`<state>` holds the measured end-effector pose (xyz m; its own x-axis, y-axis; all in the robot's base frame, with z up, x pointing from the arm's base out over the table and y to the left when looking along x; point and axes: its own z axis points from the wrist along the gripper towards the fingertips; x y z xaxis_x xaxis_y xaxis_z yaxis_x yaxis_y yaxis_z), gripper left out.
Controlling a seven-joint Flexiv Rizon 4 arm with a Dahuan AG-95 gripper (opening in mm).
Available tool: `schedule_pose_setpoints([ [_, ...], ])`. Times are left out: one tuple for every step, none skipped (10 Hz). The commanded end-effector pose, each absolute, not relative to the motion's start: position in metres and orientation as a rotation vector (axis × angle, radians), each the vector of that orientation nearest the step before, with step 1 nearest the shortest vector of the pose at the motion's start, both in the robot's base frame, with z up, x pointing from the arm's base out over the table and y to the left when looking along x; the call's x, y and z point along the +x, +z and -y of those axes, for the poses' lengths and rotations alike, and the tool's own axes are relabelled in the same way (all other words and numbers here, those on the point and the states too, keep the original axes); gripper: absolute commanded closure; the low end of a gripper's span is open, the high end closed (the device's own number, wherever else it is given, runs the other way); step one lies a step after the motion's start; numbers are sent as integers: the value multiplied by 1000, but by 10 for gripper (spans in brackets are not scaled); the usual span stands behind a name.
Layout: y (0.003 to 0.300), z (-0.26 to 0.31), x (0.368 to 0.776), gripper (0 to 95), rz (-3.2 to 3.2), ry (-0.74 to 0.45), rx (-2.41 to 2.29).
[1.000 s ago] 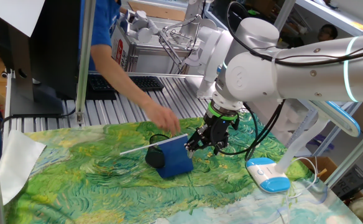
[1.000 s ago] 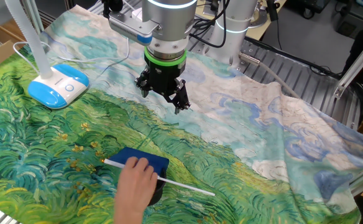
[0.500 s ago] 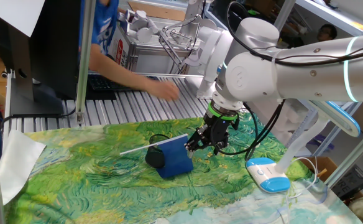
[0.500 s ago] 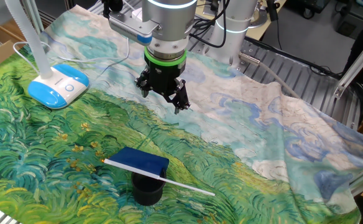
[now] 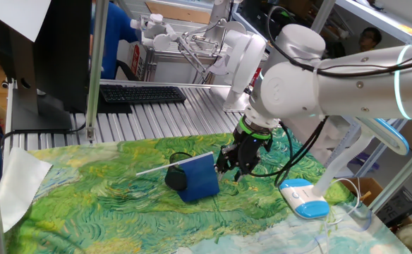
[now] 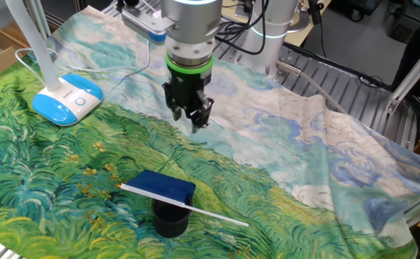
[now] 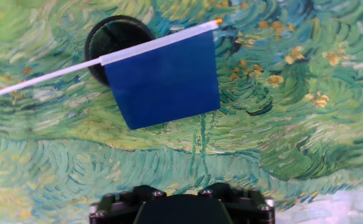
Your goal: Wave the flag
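The flag, a plain blue cloth (image 5: pixel 199 178) on a thin white stick, rests tilted across the rim of the black mesh cup (image 5: pixel 173 178). It also shows in the other fixed view (image 6: pixel 163 187) and in the hand view (image 7: pixel 163 78), with the cup under it (image 6: pixel 170 219) (image 7: pixel 116 37). My gripper (image 5: pixel 234 169) hovers above the painted cloth, just to the flag's right and apart from it (image 6: pixel 193 122). It holds nothing and its jaws look open. The hand view shows the gripper's two fingers, spread apart, at its bottom edge.
A blue and white lamp base (image 5: pixel 303 197) (image 6: pixel 70 97) with a cable stands on the painted tablecloth (image 5: pixel 86 204) beyond the gripper. A keyboard (image 5: pixel 139 93) lies on the metal rollers behind. A person in blue (image 5: pixel 111 35) stands at the back.
The person's hand has let go of the flag and pulled back out of the scene. My gripper has turned about its axis and shifted slightly; the flag stays on the cup.
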<state>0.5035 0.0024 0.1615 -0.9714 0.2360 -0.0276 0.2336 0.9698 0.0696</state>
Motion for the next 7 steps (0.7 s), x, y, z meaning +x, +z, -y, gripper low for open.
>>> schedule_pose_setpoints([
  [144,-6,513,950,-2860,248,1083],
  [145,-7,513,950,-2875,244,1024],
  [147,-8,514,950,-2886,227,973],
  [148,-7,517,950,-2893,226,955],
  [152,-8,516,950,-2924,183,921],
  [154,-8,515,950,-2941,165,907],
  [163,-13,511,950,-2986,62,865],
])
